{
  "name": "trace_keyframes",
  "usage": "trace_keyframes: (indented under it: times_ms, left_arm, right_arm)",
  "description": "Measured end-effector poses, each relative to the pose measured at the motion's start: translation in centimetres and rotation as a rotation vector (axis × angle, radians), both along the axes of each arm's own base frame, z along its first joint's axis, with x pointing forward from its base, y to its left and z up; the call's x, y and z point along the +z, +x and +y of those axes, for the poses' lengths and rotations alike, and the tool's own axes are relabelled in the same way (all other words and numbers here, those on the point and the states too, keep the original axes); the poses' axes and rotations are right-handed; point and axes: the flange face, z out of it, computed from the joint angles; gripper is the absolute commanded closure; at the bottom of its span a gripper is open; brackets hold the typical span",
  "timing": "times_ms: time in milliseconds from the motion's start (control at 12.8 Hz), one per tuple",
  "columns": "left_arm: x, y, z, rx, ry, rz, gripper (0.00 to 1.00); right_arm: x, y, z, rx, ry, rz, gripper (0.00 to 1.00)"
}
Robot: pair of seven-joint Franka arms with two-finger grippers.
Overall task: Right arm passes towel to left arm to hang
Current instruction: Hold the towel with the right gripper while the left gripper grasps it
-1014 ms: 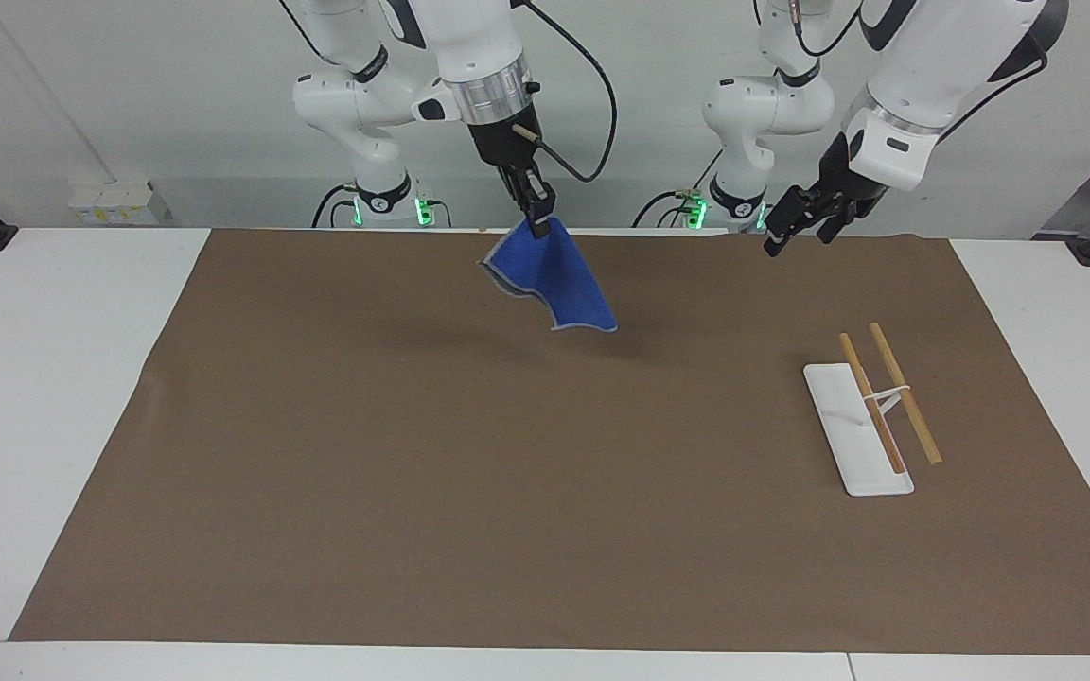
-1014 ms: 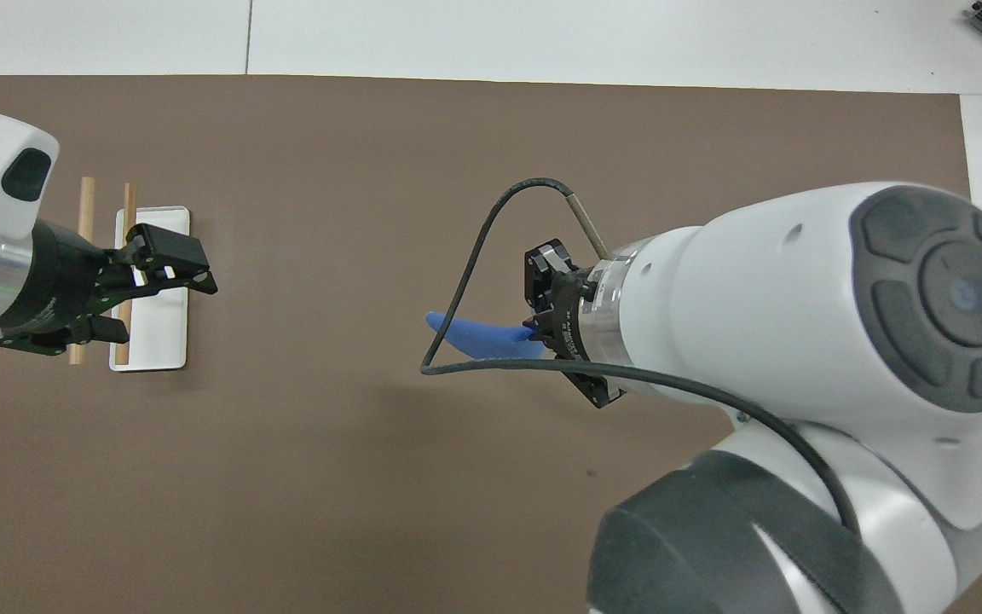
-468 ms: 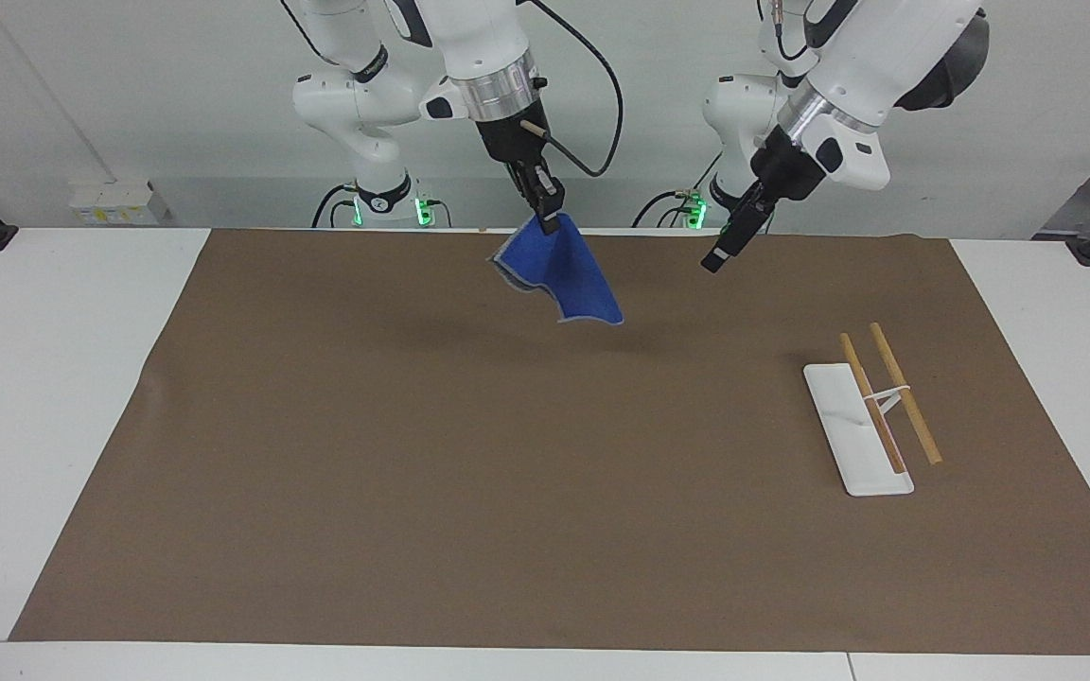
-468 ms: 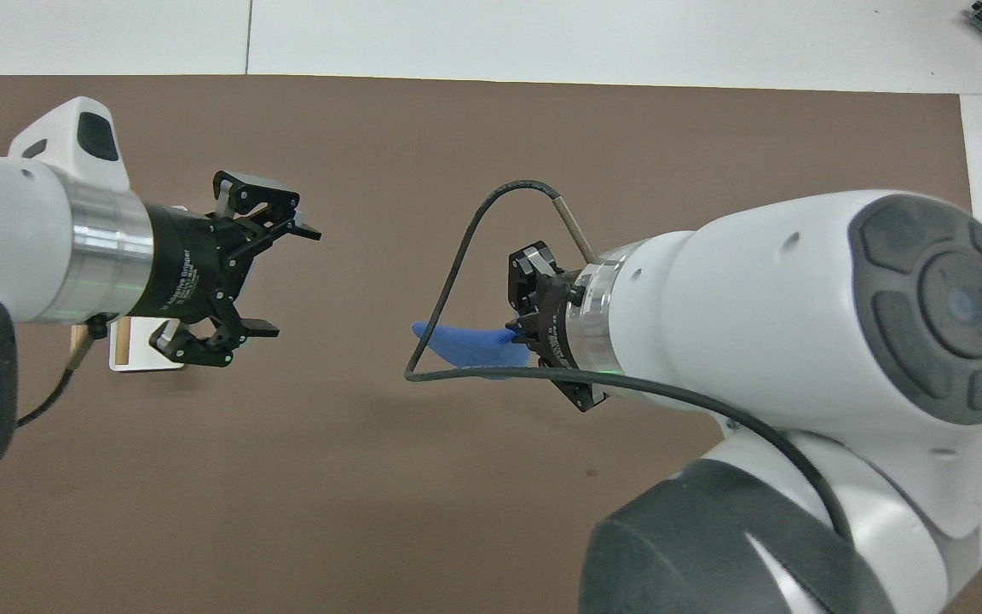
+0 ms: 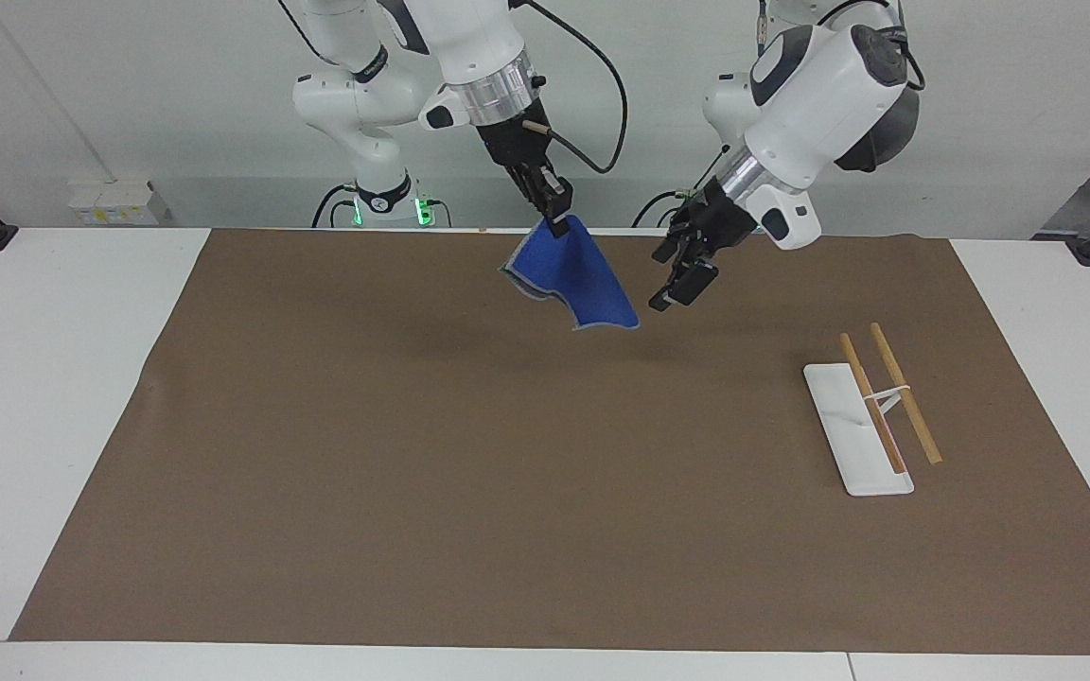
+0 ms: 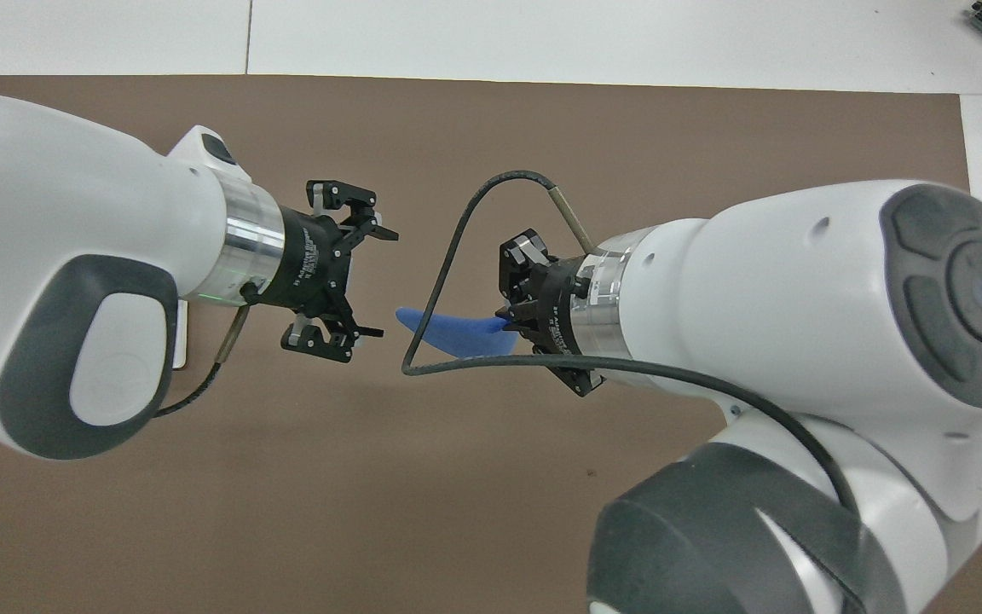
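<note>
The blue towel (image 5: 573,277) hangs in the air from my right gripper (image 5: 556,220), which is shut on its top corner over the mat's middle near the robots. Seen from above, the towel (image 6: 455,331) shows edge-on beside the right gripper (image 6: 510,317). My left gripper (image 5: 676,274) is open, raised, and pointed at the towel's lower corner, a short gap away. It also shows in the overhead view (image 6: 372,281) with its jaws wide apart, just short of the towel's tip. The white rack base (image 5: 855,427) with two wooden rails (image 5: 903,392) stands toward the left arm's end.
A brown mat (image 5: 469,492) covers the white table (image 5: 53,378). In the overhead view the left arm hides most of the rack; only a sliver of its base (image 6: 181,333) shows. A black cable (image 6: 448,264) loops out from the right wrist.
My left gripper has swung from above the rack toward the towel, and it is now close beside it. The right gripper has shifted slightly toward the left arm, still holding the towel.
</note>
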Motion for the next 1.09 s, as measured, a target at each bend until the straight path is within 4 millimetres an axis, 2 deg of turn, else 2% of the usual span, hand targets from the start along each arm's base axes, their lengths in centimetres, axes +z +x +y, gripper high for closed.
trace_keyframes:
  times_ms: [156, 546, 624, 702, 1092]
  left_arm:
    - [-0.7, -0.6, -2.2, 0.025, -0.017, 0.034, 0.00]
    - [-1.1, -2.4, -5.6, 0.068, -0.042, 0.061, 0.00]
    - [-1.4, -2.7, -6.0, 0.086, -0.041, 0.071, 0.78]
    - [-1.7, -2.9, -6.2, 0.101, -0.038, 0.083, 1.00]
    - [-2.3, -2.7, -5.9, 0.123, -0.037, 0.085, 1.00]
  right_arm:
    - [-0.1, 0.2, 0.0, -0.005, 0.005, -0.009, 1.00]
    - [-0.4, 0.5, -0.4, -0.014, 0.007, -0.014, 1.00]
    - [-0.4, 0.6, -0.4, -0.015, 0.007, -0.014, 1.00]
    - [-0.4, 0.6, -0.4, -0.015, 0.007, -0.014, 1.00]
    - [-0.5, 0.6, -0.4, -0.015, 0.007, -0.014, 1.00]
